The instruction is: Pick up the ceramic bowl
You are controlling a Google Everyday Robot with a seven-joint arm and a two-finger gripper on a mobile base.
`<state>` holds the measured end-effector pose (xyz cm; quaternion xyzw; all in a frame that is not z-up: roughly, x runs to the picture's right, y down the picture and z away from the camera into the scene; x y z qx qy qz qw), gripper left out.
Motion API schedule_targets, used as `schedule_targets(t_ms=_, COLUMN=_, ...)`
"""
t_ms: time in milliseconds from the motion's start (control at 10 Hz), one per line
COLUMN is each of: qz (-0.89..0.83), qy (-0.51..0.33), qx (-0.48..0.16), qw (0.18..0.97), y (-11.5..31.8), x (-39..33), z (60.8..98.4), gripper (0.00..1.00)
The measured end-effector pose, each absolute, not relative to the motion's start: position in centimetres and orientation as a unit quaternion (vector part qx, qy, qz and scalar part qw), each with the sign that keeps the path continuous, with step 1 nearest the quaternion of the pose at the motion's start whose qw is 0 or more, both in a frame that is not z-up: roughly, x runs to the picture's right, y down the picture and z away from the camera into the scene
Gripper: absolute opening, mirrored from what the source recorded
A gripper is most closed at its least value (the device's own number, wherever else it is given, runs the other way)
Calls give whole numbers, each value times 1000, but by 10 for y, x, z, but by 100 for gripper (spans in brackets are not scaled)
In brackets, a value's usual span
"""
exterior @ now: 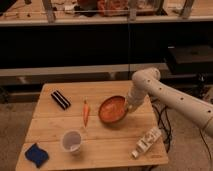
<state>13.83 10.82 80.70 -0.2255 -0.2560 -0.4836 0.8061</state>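
The ceramic bowl [111, 110], wide, shallow and glossy orange-brown, sits right of centre on the wooden table [105, 145]. It looks tipped, with its right rim raised. My gripper [129, 107] comes down from the white arm [165, 97] on the right and is shut on the bowl's right rim.
An orange carrot [86, 113] lies just left of the bowl. A small translucent cup [71, 141] stands front left, a blue cloth [36, 154] at the front left corner, a black bar [61, 99] back left, a white bottle [146, 142] front right. Dark shelving stands behind the table.
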Motion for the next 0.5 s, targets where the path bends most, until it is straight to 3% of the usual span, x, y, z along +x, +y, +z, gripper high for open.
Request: schedule_targets(t_ms=500, qz=-496, qy=-254, qx=-220, qw=801, y=100, x=136, z=800, gripper=18)
